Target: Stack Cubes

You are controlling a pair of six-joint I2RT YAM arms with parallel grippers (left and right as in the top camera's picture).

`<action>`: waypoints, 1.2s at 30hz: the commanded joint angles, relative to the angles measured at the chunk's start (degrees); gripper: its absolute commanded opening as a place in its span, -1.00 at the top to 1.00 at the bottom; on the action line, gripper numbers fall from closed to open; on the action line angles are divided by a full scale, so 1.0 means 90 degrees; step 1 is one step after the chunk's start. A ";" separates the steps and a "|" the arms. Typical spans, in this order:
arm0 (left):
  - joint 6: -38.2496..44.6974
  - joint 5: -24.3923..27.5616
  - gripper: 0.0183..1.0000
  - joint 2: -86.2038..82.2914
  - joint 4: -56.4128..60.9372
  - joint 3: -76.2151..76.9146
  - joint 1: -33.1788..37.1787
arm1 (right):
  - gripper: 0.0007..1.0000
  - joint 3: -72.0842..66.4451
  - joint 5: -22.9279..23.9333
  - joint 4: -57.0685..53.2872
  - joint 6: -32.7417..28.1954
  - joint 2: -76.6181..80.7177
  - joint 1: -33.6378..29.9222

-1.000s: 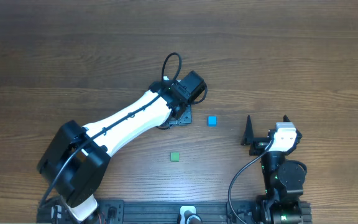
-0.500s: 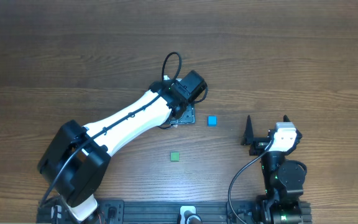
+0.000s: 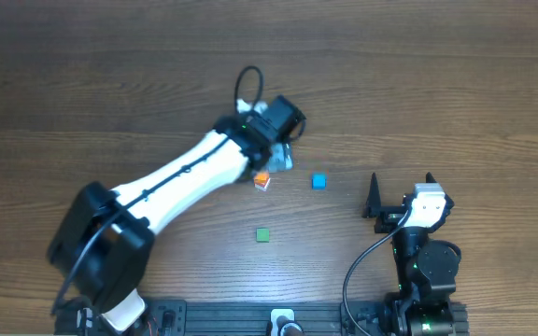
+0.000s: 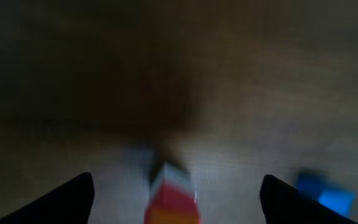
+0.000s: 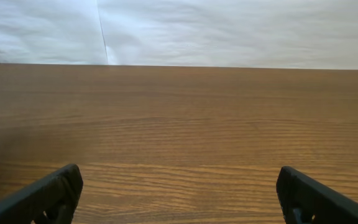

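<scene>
Your left pincer (image 4: 176, 179) is spread wide; the orange cube (image 4: 173, 202) sits on top of a small stack between its fingers, touching neither.

The white left arm (image 3: 185, 177) is stretched out from its base towards the small orange cube. The left gripper (image 4: 176, 180) is held over that cube, with its black fingers (image 4: 73, 199) spread wide. The right arm (image 3: 423, 257) is folded over its own base, near the blue cube's other side. The right gripper (image 3: 401, 179) is raised, and its fingers (image 5: 48, 196) are likewise parted.
</scene>
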 commanded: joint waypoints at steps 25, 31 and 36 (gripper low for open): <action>0.2936 0.0177 -0.71 -0.7715 0.2980 -0.4274 0.3968 | -0.99 -0.0058 -0.0029 0.0012 -0.0027 -0.0051 -0.0044; 0.3815 0.1003 -0.71 -1.0197 0.3228 -0.6334 0.4639 | -0.98 -0.0058 -0.0029 0.0012 -0.0027 -0.0051 -0.0044; 0.3929 0.1268 -0.73 -1.1329 0.3276 -0.7407 0.4685 | -0.99 -0.0058 -0.0029 0.0012 -0.0027 -0.0051 -0.0044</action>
